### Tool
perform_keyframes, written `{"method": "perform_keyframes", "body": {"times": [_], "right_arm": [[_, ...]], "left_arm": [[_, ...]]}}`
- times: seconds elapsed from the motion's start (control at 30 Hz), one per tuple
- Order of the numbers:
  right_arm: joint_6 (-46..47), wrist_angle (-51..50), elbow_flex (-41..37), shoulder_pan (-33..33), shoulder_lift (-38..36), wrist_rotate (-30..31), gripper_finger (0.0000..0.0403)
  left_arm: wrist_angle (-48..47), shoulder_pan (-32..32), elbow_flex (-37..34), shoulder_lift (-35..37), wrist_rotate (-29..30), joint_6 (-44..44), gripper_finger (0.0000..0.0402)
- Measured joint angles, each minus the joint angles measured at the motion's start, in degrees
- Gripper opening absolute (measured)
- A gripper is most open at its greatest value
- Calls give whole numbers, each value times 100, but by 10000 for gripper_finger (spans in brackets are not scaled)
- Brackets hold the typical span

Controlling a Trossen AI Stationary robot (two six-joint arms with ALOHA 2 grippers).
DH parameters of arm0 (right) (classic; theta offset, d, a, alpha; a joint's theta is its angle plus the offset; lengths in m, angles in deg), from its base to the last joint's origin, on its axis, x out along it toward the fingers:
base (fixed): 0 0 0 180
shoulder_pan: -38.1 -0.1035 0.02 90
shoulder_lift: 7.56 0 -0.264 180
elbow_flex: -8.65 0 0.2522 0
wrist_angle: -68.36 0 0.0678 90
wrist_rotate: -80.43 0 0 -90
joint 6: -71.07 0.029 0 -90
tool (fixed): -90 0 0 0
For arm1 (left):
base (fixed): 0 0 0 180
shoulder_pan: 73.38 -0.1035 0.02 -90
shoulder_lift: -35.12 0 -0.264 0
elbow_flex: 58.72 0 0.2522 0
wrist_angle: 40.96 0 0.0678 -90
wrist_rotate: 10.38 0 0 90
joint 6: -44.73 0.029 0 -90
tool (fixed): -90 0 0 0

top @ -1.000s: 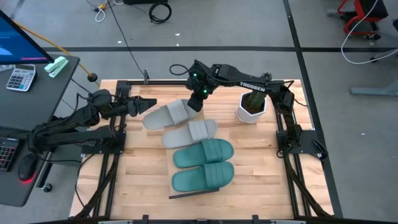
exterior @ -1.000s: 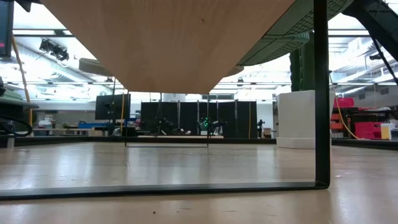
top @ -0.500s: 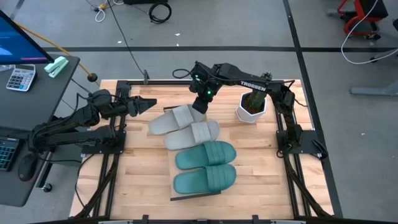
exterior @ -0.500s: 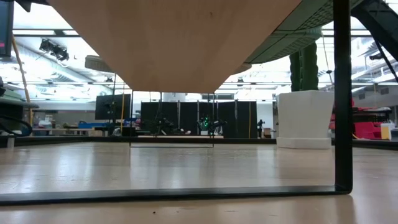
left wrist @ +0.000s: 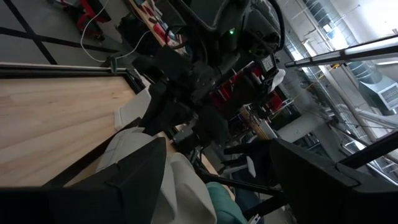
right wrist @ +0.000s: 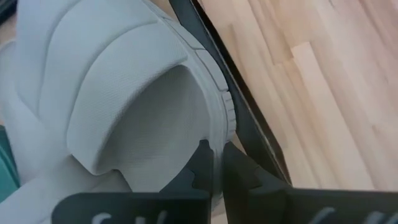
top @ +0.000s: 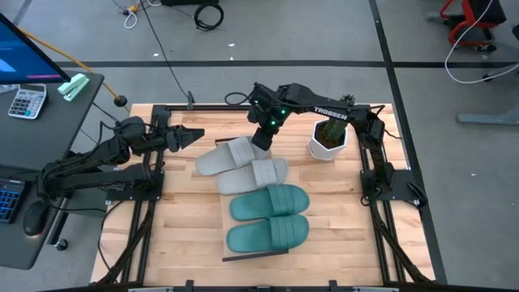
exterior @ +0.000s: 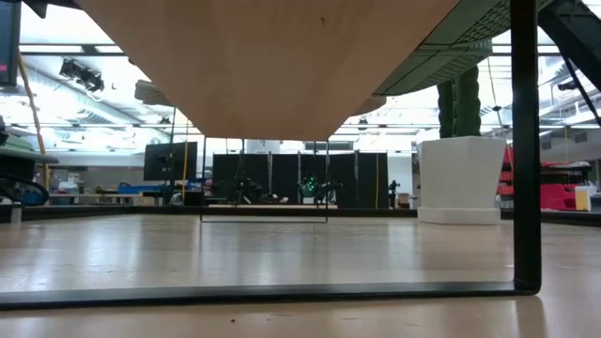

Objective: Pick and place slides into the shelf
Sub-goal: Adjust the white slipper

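You were on the last slide: the right gripper [top: 261, 136] had its fingers pinched on the heel rim of the far pale grey rubber sandal [top: 227, 155], which lay angled at the far end of the light wood shelf board [top: 228, 219], touching the second grey sandal [top: 253, 174]; two teal-green sandals [top: 268, 216] sat nearer. Next move, I'd judge: square it up, then release. Left gripper [top: 188, 136] waited at the far left, fingers apart.
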Motion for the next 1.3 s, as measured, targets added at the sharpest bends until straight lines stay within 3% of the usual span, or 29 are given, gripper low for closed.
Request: {"method": "perform_keyframes", "body": {"times": [0.37,0.83,1.1,1.3], "right_arm": [[-478,-67,4,-248,-11,911,14],[-557,-500,-2,-261,-15,823,16],[-700,-615,385,-261,35,756,88],[-1025,-979,744,-267,35,1044,127]], "left_arm": [[-56,0,-2,-2,35,-13,293],[-56,0,-2,-2,40,-15,293],[-57,0,-2,0,40,-15,293],[-57,2,-2,0,40,-11,293]]}}
